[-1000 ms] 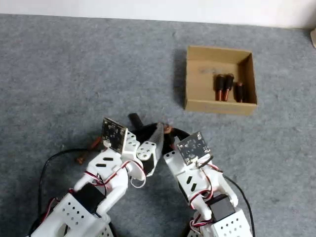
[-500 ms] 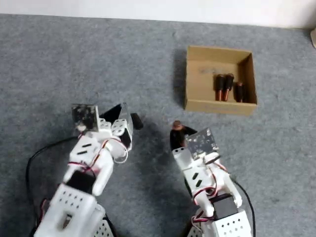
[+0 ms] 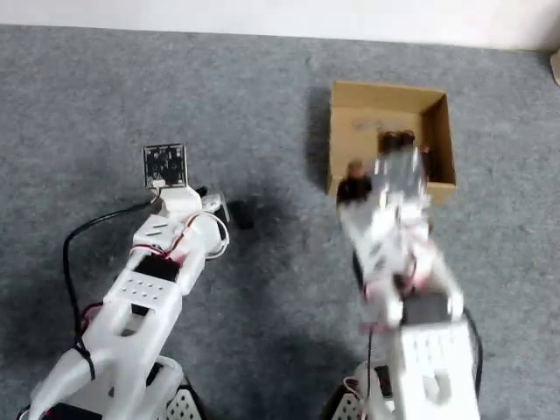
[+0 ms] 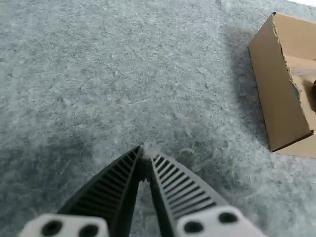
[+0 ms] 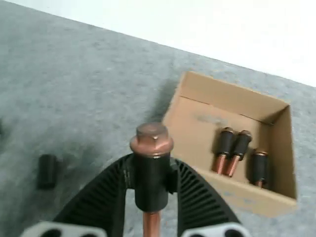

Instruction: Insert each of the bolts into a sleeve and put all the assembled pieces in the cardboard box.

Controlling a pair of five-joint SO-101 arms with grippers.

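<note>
You see grey speckled carpet (image 4: 98, 74), brown cardboard box (image 5: 232, 101). Your right gripper (image 5: 150, 170): black ribbed fingers (image 5: 103, 197), black sleeve (image 5: 150, 183), orange-brown bolt (image 5: 151, 139). Your arms (image 3: 149, 297) white.

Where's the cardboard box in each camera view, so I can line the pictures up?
High view: box, upper right of the carpet.
Left wrist view: box beyond the left gripper, off to one side, cut by the frame.
Right wrist view: box just beyond the held piece in the right gripper.
Shared landmark: the three pieces lying inside it, also in the high view.
</note>
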